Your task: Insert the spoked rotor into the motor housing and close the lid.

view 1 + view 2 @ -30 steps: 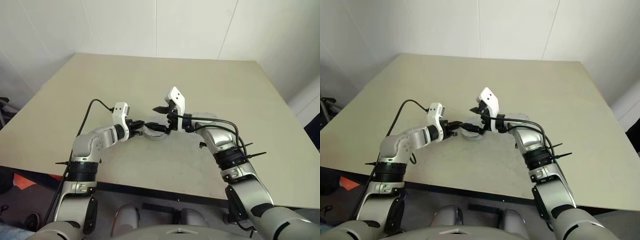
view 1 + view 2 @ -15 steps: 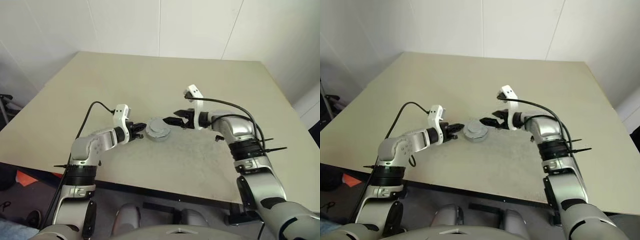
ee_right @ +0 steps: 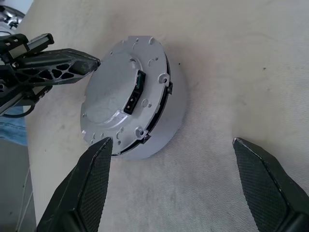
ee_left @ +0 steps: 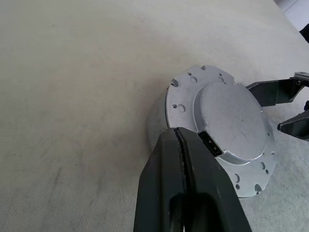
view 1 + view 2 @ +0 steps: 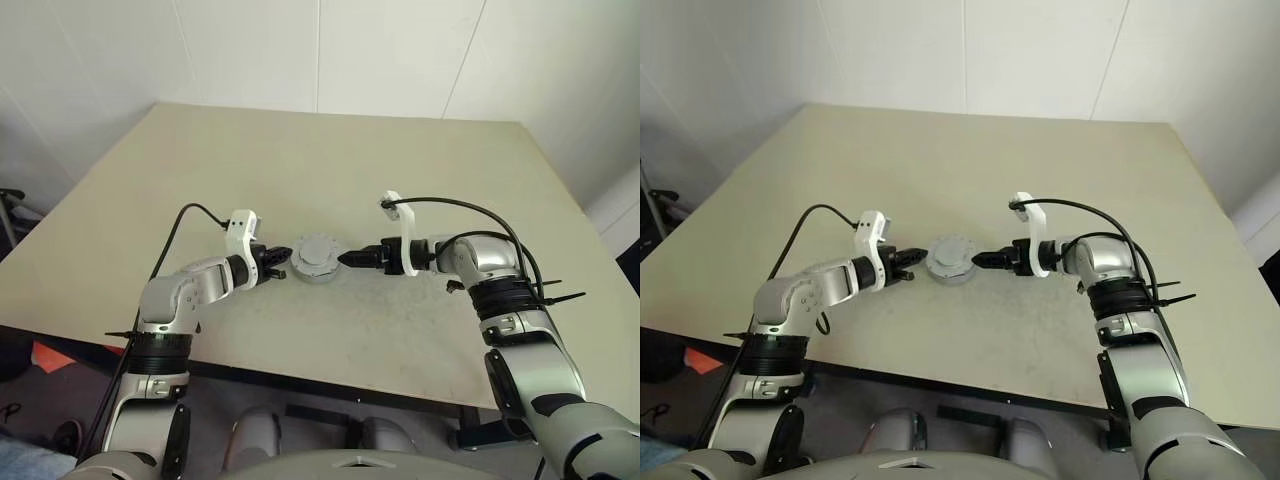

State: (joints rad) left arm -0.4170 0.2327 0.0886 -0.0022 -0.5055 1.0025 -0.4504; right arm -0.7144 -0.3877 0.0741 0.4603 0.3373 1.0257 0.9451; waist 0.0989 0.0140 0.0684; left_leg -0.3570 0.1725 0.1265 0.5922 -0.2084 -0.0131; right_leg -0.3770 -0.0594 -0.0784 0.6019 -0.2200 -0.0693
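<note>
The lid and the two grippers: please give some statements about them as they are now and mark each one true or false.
1. The lid lies shut on the housing. True.
2. The left gripper has its jaws wide open. False: they are shut, at the lid's edge.
3. The right gripper has its jaws open. True.
4. The right gripper holds the lid. False: its fingers stand apart from it; one is near the housing's side, the other well clear on the table.
5. The two grippers point at the housing from opposite sides. True.
6. The rotor lies on the table beside the housing. False: no rotor is seen on the table.
</note>
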